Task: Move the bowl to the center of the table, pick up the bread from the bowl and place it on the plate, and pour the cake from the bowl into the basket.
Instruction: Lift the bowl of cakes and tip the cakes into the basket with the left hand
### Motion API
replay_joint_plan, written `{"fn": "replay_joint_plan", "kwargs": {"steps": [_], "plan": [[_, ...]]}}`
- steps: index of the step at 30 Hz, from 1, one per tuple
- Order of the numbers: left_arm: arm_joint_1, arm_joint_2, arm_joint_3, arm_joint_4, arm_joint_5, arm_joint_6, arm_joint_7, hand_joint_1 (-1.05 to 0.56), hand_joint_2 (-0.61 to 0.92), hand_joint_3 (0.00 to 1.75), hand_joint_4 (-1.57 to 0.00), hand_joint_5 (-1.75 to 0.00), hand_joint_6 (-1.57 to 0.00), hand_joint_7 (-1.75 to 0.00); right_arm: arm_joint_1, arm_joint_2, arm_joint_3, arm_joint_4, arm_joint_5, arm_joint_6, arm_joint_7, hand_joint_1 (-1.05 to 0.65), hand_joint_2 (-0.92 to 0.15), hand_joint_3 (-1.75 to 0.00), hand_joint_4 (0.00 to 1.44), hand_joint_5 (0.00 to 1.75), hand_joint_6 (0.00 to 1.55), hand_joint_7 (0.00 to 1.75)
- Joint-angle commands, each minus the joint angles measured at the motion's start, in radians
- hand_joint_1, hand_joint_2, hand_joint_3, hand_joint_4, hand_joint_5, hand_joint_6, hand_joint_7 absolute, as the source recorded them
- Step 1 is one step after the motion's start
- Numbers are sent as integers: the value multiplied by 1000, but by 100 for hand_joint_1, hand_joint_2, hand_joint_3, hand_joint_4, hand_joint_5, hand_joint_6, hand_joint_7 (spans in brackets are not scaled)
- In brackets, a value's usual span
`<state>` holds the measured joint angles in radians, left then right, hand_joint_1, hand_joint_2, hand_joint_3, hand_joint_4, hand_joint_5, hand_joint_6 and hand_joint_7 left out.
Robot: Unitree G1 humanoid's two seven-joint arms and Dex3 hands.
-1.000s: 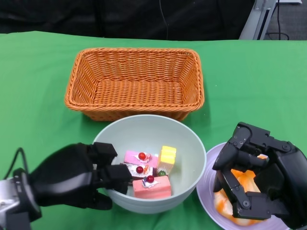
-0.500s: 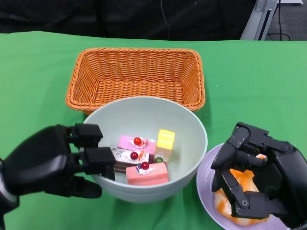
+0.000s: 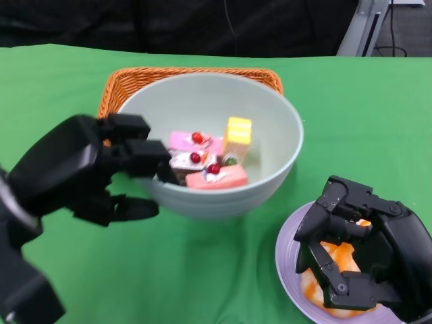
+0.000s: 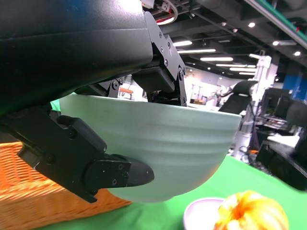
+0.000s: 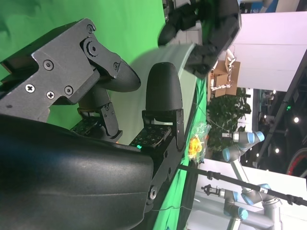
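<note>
My left hand (image 3: 91,169) grips the rim of the pale green bowl (image 3: 256,128) and holds it in the air in front of the orange wicker basket (image 3: 128,77). Several cake pieces (image 3: 209,162) with red cherries lie inside the bowl. The left wrist view shows the bowl (image 4: 172,148) lifted clear of the cloth, my left hand's fingers (image 4: 91,163) clamped on its wall. My right hand (image 3: 368,253) hovers over the orange bread (image 3: 337,260) on the purple plate (image 3: 287,256), fingers curled in the air well above the bread.
A green cloth (image 3: 364,121) covers the table. The lifted bowl hides most of the basket. The plate sits at the near right edge. A metal stand leg (image 3: 361,27) rises behind the table's far right corner.
My left hand has raised the bowl off the table and carried it away from me, up in front of the basket. The right hand has stayed over the bread.
</note>
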<state>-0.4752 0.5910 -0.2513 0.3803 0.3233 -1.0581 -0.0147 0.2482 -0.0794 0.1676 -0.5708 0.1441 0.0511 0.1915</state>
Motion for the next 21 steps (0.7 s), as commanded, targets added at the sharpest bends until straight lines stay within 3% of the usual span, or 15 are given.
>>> {"fn": "replay_joint_plan", "kwargs": {"steps": [1,6,13,19,21], "plan": [[-27,-21,19,16,-47,11,-45,-15,54,96,-74,-166,-89,-103,5,0,-6,5,11,-6,2,-5,-50,-115,74,158,71,133],[-97,-110,27,82,-86,64,-94,-16,53,97,-74,-166,-87,-101,12,-2,-3,9,27,-3,13,-4,-53,-113,73,158,70,133],[-169,-207,42,158,-106,133,-135,-15,63,82,-71,-167,-85,-97,15,3,4,21,23,-15,17,-4,-52,-114,73,158,71,133],[-229,-283,47,232,-89,166,-124,-17,69,73,-74,-161,-81,-104,21,0,13,27,11,-24,17,-3,-50,-118,74,158,71,133],[-248,-308,49,253,-87,188,-119,-17,71,70,-72,-169,-80,-107,23,-2,14,26,12,-24,20,-3,-51,-119,73,158,70,133]]}}
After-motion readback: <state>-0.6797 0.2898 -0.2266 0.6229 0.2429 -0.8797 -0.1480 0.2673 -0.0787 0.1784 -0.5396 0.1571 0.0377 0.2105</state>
